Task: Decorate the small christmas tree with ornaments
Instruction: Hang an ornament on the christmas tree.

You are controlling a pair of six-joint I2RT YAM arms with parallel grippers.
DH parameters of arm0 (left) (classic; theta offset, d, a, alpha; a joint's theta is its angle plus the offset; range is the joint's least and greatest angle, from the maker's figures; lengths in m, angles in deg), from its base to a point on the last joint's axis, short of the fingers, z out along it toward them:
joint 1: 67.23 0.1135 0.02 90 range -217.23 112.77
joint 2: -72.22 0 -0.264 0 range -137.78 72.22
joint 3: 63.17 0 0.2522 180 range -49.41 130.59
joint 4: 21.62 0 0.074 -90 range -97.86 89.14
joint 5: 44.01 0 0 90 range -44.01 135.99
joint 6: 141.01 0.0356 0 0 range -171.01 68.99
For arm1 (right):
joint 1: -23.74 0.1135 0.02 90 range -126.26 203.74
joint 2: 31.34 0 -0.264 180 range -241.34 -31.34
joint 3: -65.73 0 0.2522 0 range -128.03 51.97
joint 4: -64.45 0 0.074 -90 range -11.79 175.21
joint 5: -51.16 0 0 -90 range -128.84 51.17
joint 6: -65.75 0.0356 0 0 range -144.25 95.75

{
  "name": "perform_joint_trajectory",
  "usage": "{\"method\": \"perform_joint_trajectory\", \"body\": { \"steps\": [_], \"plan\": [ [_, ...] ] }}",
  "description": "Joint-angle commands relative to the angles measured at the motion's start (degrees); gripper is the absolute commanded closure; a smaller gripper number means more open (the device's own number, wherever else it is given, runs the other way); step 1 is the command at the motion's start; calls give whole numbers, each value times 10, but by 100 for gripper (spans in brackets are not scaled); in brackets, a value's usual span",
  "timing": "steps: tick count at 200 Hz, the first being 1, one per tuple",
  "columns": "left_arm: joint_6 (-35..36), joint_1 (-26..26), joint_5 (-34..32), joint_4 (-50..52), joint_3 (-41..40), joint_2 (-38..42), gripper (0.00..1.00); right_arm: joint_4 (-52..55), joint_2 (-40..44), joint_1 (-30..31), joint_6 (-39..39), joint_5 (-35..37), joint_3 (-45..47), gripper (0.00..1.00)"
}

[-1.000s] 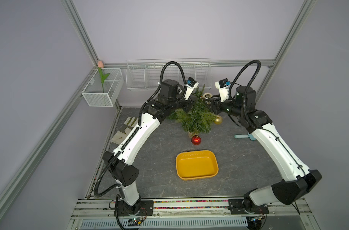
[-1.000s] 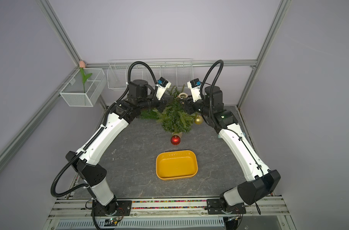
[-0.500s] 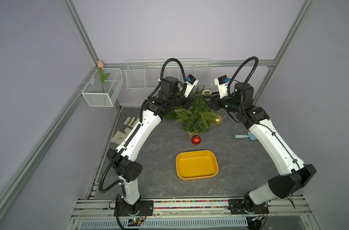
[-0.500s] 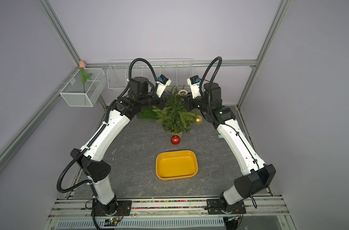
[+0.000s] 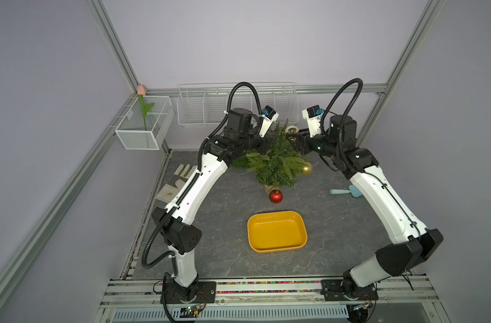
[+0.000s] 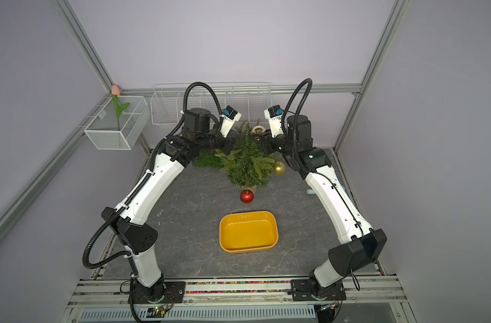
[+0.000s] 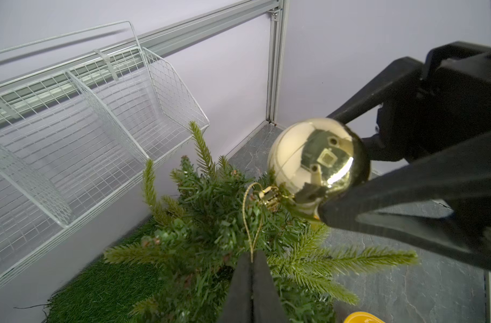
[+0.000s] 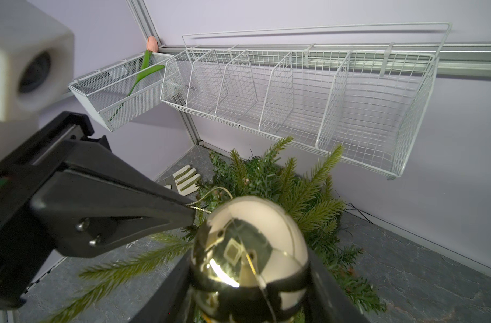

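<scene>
On the grey stone-patterned table (image 5: 224, 223) stood the bushy small christmas tree (image 5: 277, 165). Above its top the right gripper (image 8: 249, 279) clamped a smooth round mirror-like bauble (image 8: 249, 246) between partly spread jaws. The left gripper (image 7: 251, 258), closed fully, pinched its thin gold thread loop (image 7: 248, 218). A gold bauble (image 5: 306, 168) sat beside the branches, a ribbed red bauble (image 5: 276, 196) before the base.
</scene>
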Motion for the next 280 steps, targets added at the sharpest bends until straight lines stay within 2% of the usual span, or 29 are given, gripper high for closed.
{"method": "perform_joint_trajectory", "body": {
  "steps": [1, 54, 137, 231, 280],
  "plan": [
    [-16, 5, 8, 11, 27, -14, 100, 5, -13, -3, 3, 3, -20, 59],
    [-31, 9, 11, 33, 53, -36, 100, 30, -38, -5, 4, -5, -46, 60],
    [-36, 9, 12, 69, 60, -40, 100, 62, -25, -5, -1, -14, -36, 61],
    [-43, 10, 7, 47, 44, -17, 100, 46, 13, -5, 5, -11, 17, 63],
    [-51, 10, 5, 23, 43, -2, 100, 32, 22, -6, 7, -6, 2, 65]
  ]
}}
